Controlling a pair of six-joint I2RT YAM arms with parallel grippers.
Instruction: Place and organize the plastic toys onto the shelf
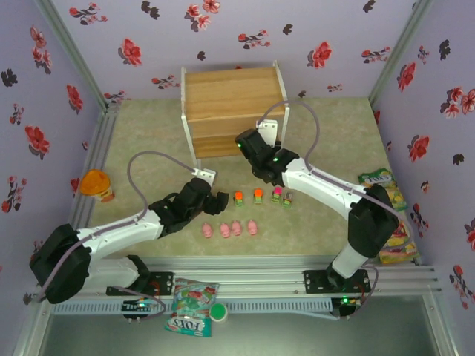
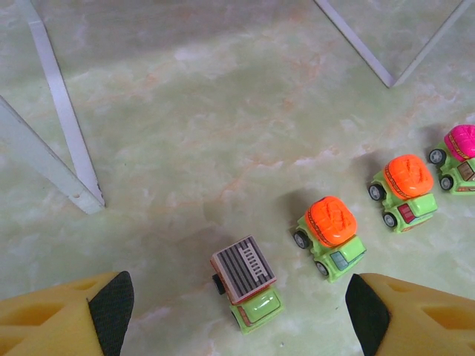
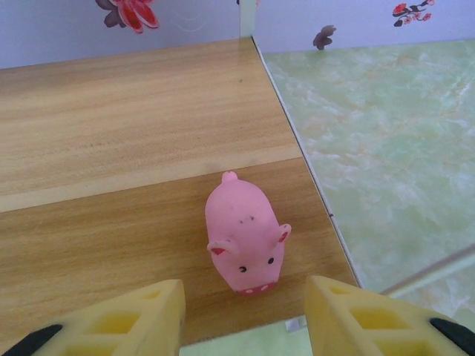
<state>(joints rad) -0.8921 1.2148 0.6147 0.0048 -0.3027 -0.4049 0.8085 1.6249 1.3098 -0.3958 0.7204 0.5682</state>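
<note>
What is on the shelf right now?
One pink pig stands on a wooden board of the shelf, near the board's edge, between the right gripper's open fingers. From overhead, the top board hides whatever lies beneath it.

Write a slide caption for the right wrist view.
Small pink plastic pig resting on the light wooden shelf, just ahead of the open right hand.

Bright, even, diffuse light fills every view, with no harsh glare. In the left wrist view the cars (image 2: 331, 236) throw soft, dim shadows to their far left. The pig (image 3: 243, 241) is crisp, while the right gripper (image 3: 245, 326) at the near edge looks slightly soft. The top view is coarser, its toys tiny.
</note>
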